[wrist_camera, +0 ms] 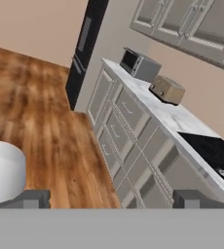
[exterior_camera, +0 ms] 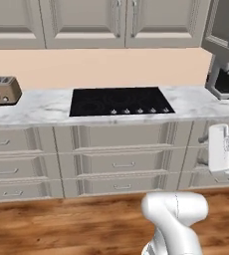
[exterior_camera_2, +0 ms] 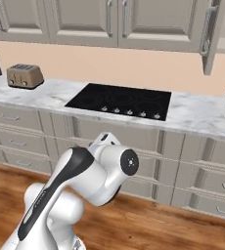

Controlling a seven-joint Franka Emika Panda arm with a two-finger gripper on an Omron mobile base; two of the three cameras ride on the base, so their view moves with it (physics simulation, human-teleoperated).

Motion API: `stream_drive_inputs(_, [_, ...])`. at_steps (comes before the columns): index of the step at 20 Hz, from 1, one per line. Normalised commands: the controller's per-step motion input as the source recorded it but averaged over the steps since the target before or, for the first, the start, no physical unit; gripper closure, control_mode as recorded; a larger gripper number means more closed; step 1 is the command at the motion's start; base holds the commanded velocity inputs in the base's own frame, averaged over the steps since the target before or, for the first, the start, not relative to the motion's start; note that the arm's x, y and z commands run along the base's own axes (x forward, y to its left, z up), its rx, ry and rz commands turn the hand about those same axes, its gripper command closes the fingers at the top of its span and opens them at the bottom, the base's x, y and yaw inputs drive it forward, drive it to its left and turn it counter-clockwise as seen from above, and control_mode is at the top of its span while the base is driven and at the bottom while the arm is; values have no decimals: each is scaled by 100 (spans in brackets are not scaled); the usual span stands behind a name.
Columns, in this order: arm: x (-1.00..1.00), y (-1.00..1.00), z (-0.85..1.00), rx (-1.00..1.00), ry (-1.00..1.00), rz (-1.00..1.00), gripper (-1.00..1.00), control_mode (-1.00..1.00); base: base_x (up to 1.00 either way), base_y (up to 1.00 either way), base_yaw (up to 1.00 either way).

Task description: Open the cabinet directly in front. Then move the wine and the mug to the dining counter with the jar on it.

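Task looks under way. The cabinet point(exterior_camera: 124, 22) over the black cooktop point(exterior_camera: 120, 101) has both doors shut in the left base view, its silver handles side by side at the centre seam. In the right base view a neighbouring upper door point(exterior_camera_2: 211, 34) further right hangs ajar; can't tell what's behind it. Wine, mug, dining counter and jar are nowhere in these frames, but the opening is done; the wine's pickup and drop are still left.

The gripper point(wrist_camera: 112, 198) sits low, camera looking along the lower drawers point(wrist_camera: 128, 146) and wood floor point(wrist_camera: 31, 112), toaster point(wrist_camera: 167, 89) and microwave point(wrist_camera: 139, 63) further along the marble table point(wrist_camera: 175, 119). Fingers point(wrist_camera: 30, 198) are spread wide apart, nothing between them, touching nothing. Robot needs to drive right to the open cabinet next.
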Motion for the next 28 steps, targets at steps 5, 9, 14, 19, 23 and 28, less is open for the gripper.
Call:
stream_drive_inputs(5, [0,0,0,0,0,0,-100,100,54,-27,0])
stream_drive_inputs(9, [0,0,0,0,0,0,-100,100,24,-48,11])
stream_drive_inputs(14, [0,0,0,0,0,0,-100,100,-1,-81,14])
stream_drive_inputs(19, [0,0,0,0,0,0,-100,100,-1,-78,2])
stream_drive_inputs(23, [0,0,0,0,0,0,-100,100,1,-42,0])
stream_drive_inputs(28, [0,0,0,0,0,0,-100,100,14,-28,0])
